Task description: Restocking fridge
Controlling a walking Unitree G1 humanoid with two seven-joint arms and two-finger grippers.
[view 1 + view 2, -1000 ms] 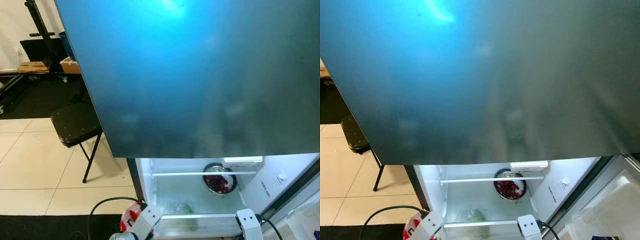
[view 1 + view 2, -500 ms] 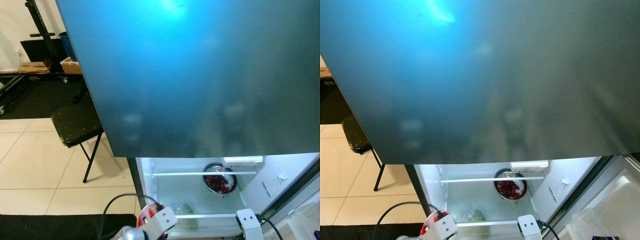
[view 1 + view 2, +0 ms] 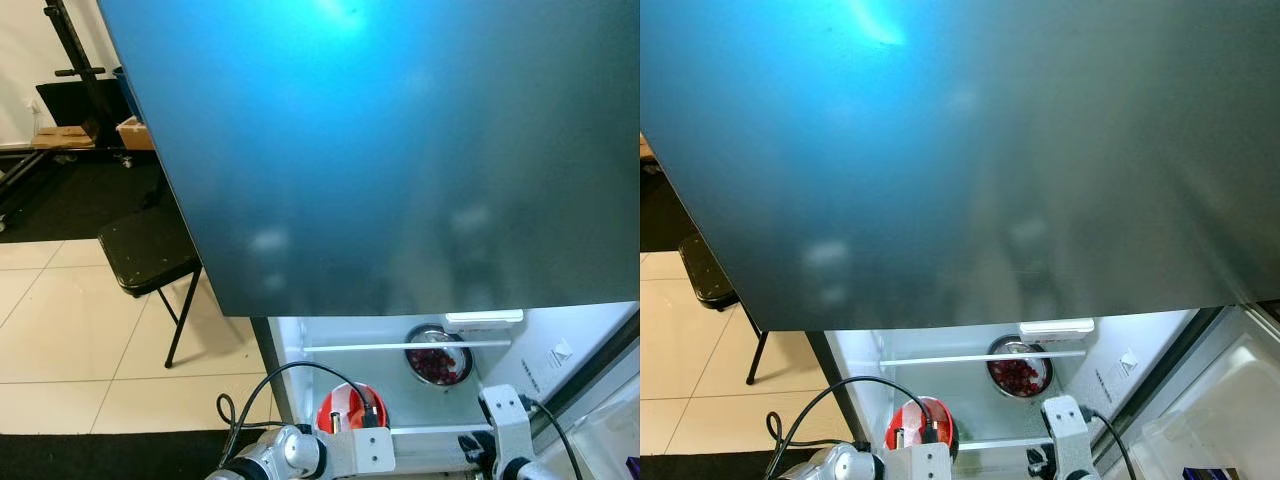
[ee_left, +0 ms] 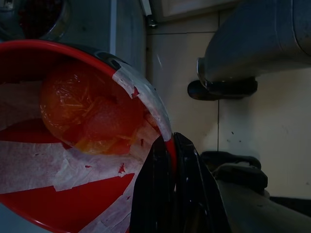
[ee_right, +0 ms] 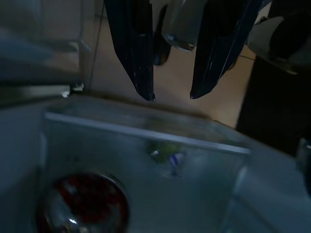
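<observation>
Red bowl (image 4: 73,145) at the open fridge (image 3: 440,395), mouth facing the wrist camera.
Left claw (image 4: 170,160) pinches its rim; right claw (image 5: 170,94) hangs empty, fingers parted.

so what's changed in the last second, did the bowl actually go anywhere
Yes. The left claw, shut on the rim of the red bowl, has carried it from outside the fridge's left edge rightward into the open compartment, in front of the shelves. The right arm rose slightly; its right claw is open. The metal bowl of red fruit stayed on its shelf, and the black chair stayed put.
</observation>
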